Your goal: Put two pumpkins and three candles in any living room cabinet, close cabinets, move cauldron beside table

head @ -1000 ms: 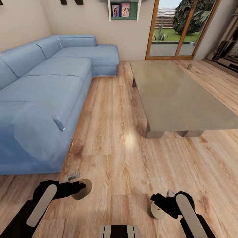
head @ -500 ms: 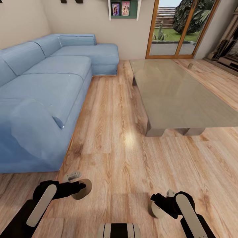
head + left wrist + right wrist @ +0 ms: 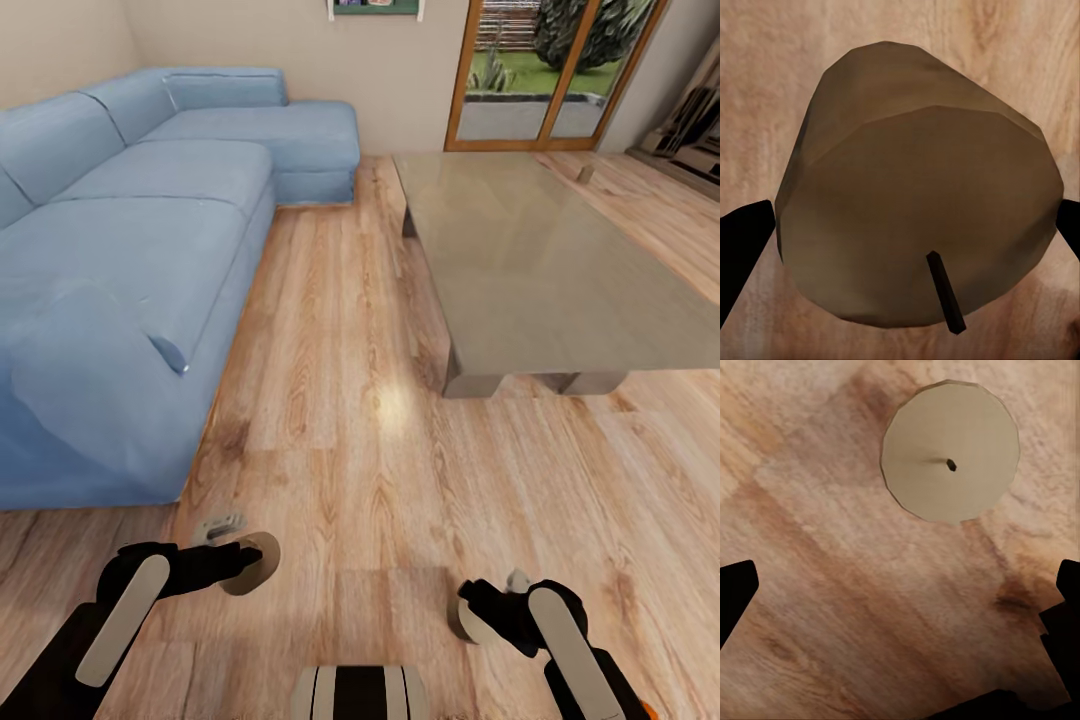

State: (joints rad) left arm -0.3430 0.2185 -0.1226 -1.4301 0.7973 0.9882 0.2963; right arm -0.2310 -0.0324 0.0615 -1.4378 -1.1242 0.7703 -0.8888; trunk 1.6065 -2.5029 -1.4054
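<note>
Two candles near grippers: one clamped between left gripper fingers, other on floor beyond right gripper's spread fingers. Third past table. Advice — centre right fingers before closing.

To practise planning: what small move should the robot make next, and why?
Probably centre and lower the open right gripper over the candle on the wooden floor: the left gripper clasps a beige stubby candle, a second candle sits at the right gripper, awaiting a cabinet.
</note>
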